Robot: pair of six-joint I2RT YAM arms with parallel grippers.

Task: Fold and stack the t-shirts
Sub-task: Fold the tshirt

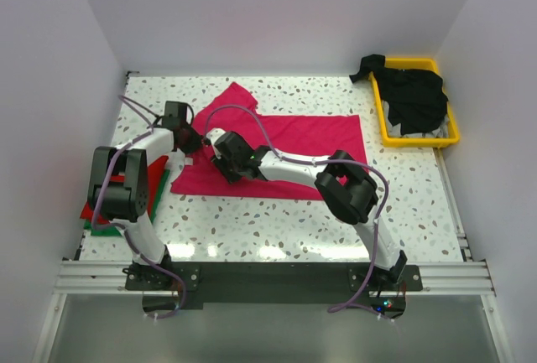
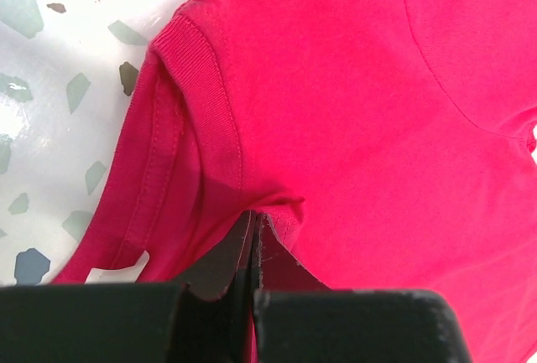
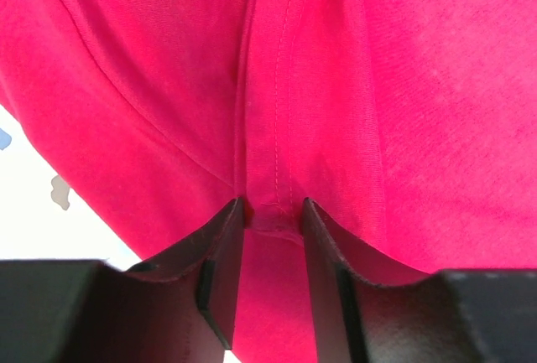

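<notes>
White walls close the worktop (image 1: 277,229) on the left, back and right. The open room is the bare speckled strip between the pink t-shirt (image 1: 310,141) and the arm bases, and a narrower band along the back wall. The back right corner is taken by a yellow tray (image 1: 422,142) piled with black t-shirts (image 1: 415,99), one hanging over its back left corner. At the left edge, a red t-shirt (image 1: 87,210) lies on a green t-shirt (image 1: 105,230), mostly hidden by the left arm.

The pink t-shirt lies spread across the middle of the worktop. Its right part is flat and its hem side faces the tray. One sleeve points toward the back wall.

Both grippers meet at the shirt's left end, just beside each other. The left gripper (image 1: 201,143) sits at the cloth's left edge. In its wrist view the left gripper (image 2: 254,216) has its fingers pressed together on a small nip of the pink t-shirt (image 2: 352,111) beside a ribbed band. Bare worktop (image 2: 50,128) shows to the left.

The right gripper (image 1: 220,158) is a little further in over the cloth. In its own wrist view the right gripper (image 3: 273,208) stands partly spread, closing on a raised fold of the pink t-shirt (image 3: 403,86) that carries a stitched seam. The cloth touches both fingers and creases run away from them. A sliver of worktop (image 3: 33,220) shows at the left.
</notes>
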